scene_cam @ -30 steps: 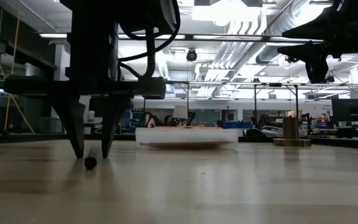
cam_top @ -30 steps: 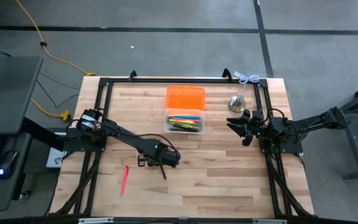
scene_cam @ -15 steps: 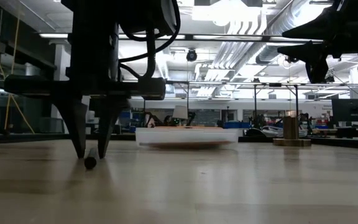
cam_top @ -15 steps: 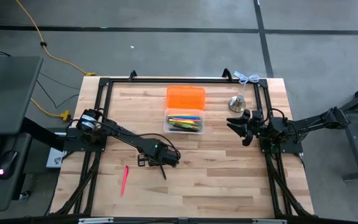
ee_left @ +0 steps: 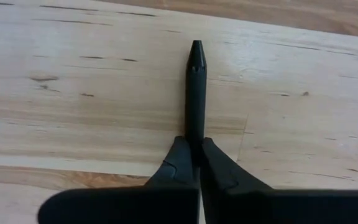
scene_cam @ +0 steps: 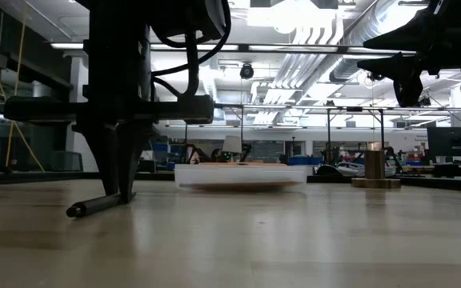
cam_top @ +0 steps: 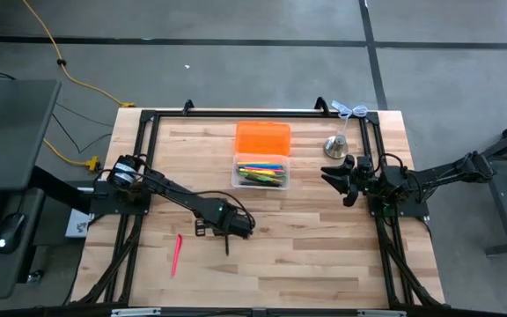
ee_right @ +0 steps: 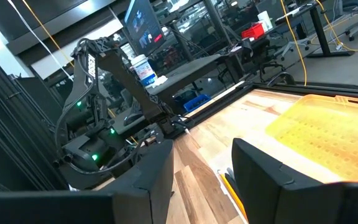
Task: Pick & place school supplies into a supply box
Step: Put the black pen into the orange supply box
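The left hand (cam_top: 226, 231) sits low on the table (cam_top: 324, 255), clamped on a black pen (ee_left: 195, 87) whose long axis points toward six o'clock. The supply box (cam_top: 260, 173) lies toward one o'clock, nearer this arm's load. The right hand (cam_top: 341, 180) waits open at three o'clock.

Bright overhead ceiling lights, backlit silhouetted arms, blurred foreground tabletop

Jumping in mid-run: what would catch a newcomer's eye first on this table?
The bright orange piece at the table's far middle stands out, with the clear box of colourful pens right in front of it. Nearer the front, the left gripper is shut on a black pen at the tabletop, and a pink pen lies alone to its left.
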